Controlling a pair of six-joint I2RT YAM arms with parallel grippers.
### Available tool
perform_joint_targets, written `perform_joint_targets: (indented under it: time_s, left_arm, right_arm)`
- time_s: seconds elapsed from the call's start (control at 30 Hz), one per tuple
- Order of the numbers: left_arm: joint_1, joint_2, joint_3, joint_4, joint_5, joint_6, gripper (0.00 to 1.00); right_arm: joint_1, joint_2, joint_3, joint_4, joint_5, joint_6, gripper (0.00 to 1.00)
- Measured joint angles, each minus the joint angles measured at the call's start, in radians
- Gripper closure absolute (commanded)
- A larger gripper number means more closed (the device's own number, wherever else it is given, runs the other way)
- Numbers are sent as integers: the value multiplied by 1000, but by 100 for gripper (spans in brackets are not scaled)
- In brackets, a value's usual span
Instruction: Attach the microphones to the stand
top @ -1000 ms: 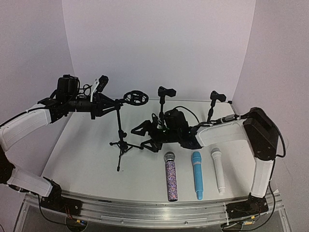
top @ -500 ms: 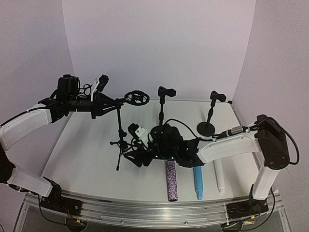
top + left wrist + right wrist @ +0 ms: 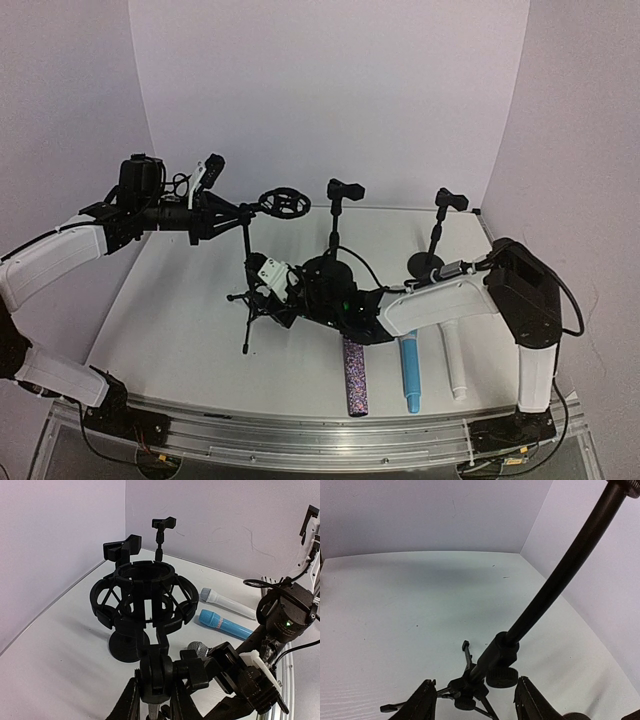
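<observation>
- Right hand (image 3: pixel 476 702) has swung left to the tripod stand (image 3: pixel 245 250), fingers apart astride its pole.
- Left hand (image 3: pixel 228 215) grips the stand's top, arm outstretched.

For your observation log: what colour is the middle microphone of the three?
The middle microphone is light blue, clearest in the top external view.

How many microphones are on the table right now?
3, side by side: glittery microphone leftmost, light blue microphone in the middle, white microphone rightmost. None seems hidden.
</observation>
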Motion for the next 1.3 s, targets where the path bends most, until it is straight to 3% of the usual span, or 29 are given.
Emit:
perform_joint_targets:
  time_s: [0.4, 0.8, 1.3]
  left_arm:
    - [0, 0, 0, 2, 0, -1, 100]
    - [0, 0, 0, 8, 0, -3, 100]
    - [0, -3, -8, 36, 0, -26, 100]
  right_arm:
    - [-2, 33, 28, 22, 44, -52, 68]
    - [-4, 71, 56, 32, 77, -88, 71]
    - [-8, 90, 79, 27, 116, -99, 92]
